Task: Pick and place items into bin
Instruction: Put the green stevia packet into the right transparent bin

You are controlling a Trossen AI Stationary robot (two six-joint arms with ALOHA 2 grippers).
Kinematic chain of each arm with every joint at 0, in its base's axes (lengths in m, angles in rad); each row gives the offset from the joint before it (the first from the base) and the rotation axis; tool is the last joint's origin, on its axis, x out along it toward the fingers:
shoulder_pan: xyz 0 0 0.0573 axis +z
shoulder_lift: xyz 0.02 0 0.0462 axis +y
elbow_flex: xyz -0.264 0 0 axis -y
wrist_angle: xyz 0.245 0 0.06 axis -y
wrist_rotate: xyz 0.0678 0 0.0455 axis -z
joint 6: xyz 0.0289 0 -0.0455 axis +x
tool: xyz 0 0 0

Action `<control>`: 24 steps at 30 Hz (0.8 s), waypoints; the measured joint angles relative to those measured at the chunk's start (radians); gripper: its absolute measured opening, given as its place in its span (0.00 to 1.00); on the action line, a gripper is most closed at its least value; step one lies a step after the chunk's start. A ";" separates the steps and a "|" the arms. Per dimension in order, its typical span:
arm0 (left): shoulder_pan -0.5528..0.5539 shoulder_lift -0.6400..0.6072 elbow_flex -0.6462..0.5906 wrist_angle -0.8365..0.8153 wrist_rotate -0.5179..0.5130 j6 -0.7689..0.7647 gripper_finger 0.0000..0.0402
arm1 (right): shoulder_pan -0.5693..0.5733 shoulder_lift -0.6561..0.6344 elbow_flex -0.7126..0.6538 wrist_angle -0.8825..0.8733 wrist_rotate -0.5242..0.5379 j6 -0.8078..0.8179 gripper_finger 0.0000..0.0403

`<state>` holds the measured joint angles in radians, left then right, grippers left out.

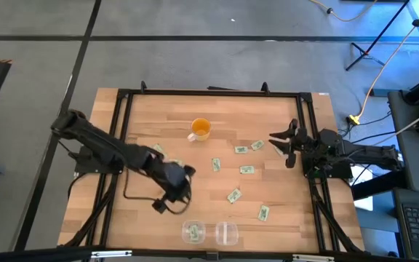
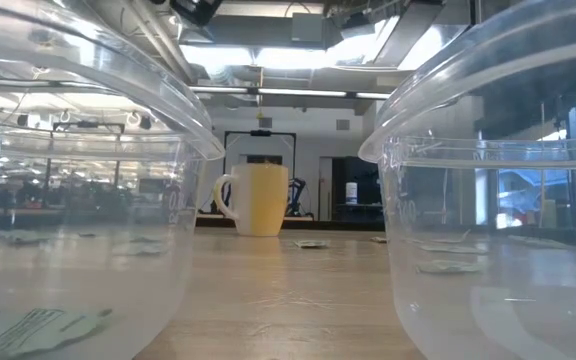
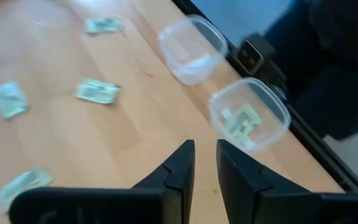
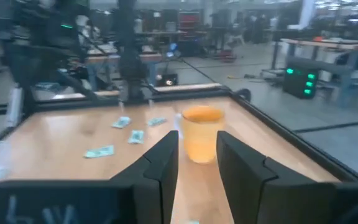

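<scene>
Nearly closed and holding nothing, the left gripper [image 3: 205, 163] shows only a thin slit between its two dark fingers in the left wrist view. It hangs over bare wood near the front of the wooden table [image 1: 282, 218], just behind the two bins.

Closest to the front edge stand the two small clear plastic round tubs. The left clear tub [image 1: 193, 232] already holds a few pale green and white flat packets [image 3: 240, 120], seen through its wall in the low view too. The right clear tub [image 1: 226, 232] looks empty.

So the task is only begun, in my judgement: a few packets are binned and most are left. Farther back, loose pale green packets lie scattered across the middle of the table: one near the front right [image 1: 263, 212], one just behind it [image 1: 233, 195], and more in a loose band across the centre [image 1: 246, 169]. None is between the left gripper's jaws; the nearest loose ones lie behind it, close by the left arm.

Farther still stands the orange plastic cup with a handle [image 1: 200, 129], which is not for the bins.

At the table's right edge waits the right gripper [image 1: 288, 143], its fingers a little apart and empty, pointed toward the cup.
</scene>
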<state>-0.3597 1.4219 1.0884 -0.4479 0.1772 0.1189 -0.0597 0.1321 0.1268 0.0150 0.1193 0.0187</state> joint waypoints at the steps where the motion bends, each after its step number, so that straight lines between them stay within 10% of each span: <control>1: 0.013 -0.031 -0.031 0.033 -0.001 -0.012 0.15 | 0.013 0.023 0.028 -0.011 -0.012 -0.003 0.28; 11: 0.105 -0.322 -0.404 0.391 -0.004 -0.055 0.15 | 0.193 0.523 0.403 -0.222 -0.007 0.042 0.28; 24: 0.114 -0.479 -0.686 0.614 -0.120 -0.028 0.15 | 0.577 1.277 0.973 -0.898 -0.008 0.683 0.28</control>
<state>-0.2459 0.9432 0.4025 0.1658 0.0574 0.0914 0.5169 1.4095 1.1000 -0.8825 0.1108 0.7017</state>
